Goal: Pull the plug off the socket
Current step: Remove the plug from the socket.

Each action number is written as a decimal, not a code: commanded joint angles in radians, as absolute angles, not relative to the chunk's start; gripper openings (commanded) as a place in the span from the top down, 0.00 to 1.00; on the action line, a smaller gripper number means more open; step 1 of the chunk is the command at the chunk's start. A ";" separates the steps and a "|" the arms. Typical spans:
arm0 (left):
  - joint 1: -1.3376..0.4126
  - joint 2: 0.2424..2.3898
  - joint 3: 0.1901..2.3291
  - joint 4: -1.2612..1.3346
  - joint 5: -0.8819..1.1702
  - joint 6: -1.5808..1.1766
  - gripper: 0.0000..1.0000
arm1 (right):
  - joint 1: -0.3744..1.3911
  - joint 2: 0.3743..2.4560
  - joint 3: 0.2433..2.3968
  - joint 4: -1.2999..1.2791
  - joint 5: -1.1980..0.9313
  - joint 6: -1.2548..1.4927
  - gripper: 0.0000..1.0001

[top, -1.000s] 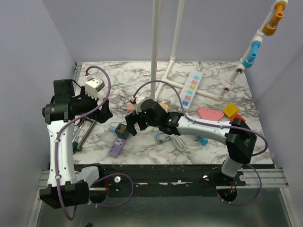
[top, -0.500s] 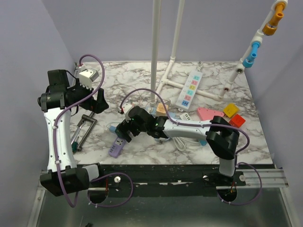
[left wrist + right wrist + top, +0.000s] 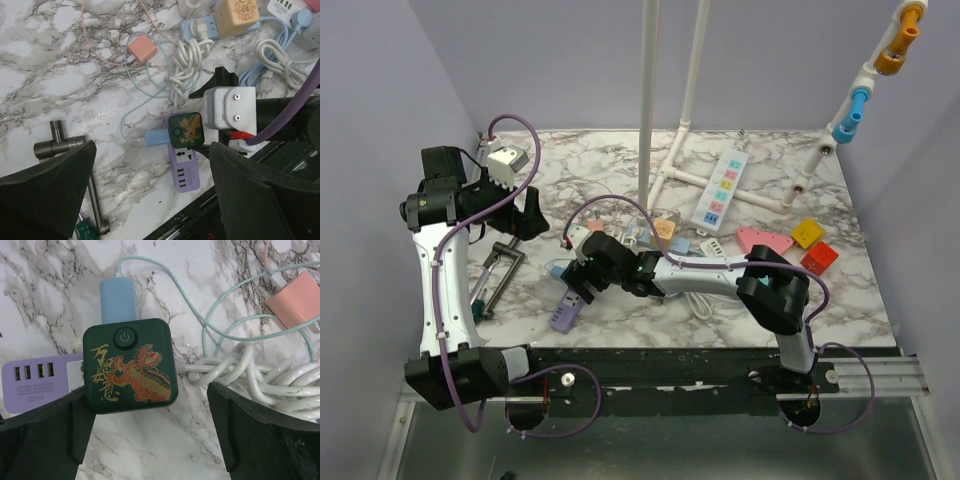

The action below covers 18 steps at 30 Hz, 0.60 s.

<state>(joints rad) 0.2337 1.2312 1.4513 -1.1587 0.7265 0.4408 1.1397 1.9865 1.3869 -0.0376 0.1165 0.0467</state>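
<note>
A: The fingers (image 3: 260,435) of the right gripper (image 3: 580,272) are spread wide, one on each side of the green dragon cube (image 3: 130,365). As far as my wrist camera shows, they touch nothing.

B: And the plug?

A: The light-blue plug (image 3: 119,301) sits pushed into the cube's far side, and its pale cord loops off toward the pink charger (image 3: 295,305). The cube itself lies over one end of the purple USB strip (image 3: 35,377). Whether it is plugged into that strip I cannot tell.

B: So what do I watch for on the approach?

A: I am hovering over the cube, not the plug. I judge I need to move forward past the cube until the pads bracket the blue body alone. Then I lower and close on its two flat sides, clear of the cube's edge.

B: Pull direction?

A: Straight away from the cube, along the plug's own axis. A tilt would likely drag cube and strip along, since nothing pins them to the marble table (image 3: 40,285).

B: Can the left help?

A: The left gripper (image 3: 530,215) hangs high and well off from the cube, jaws wide open too. I would bring it down to press on the cube. Also mind the white coiled cable (image 3: 260,382) just beside the cube, because one finger could snag it.
</note>
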 commanded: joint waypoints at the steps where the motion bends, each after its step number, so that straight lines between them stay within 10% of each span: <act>1: 0.241 1.214 1.452 -1.187 0.750 0.475 0.02 | 1.146 2.025 1.424 -0.011 0.185 0.027 0.05; 18: 0.262 1.209 1.460 -1.234 0.778 0.545 0.02 | 1.161 2.077 1.484 -0.033 0.208 0.010 0.06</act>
<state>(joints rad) 0.2501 1.2190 1.4429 -1.2011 0.7319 0.5148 1.1534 2.0377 1.4406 -0.0292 0.1757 0.0322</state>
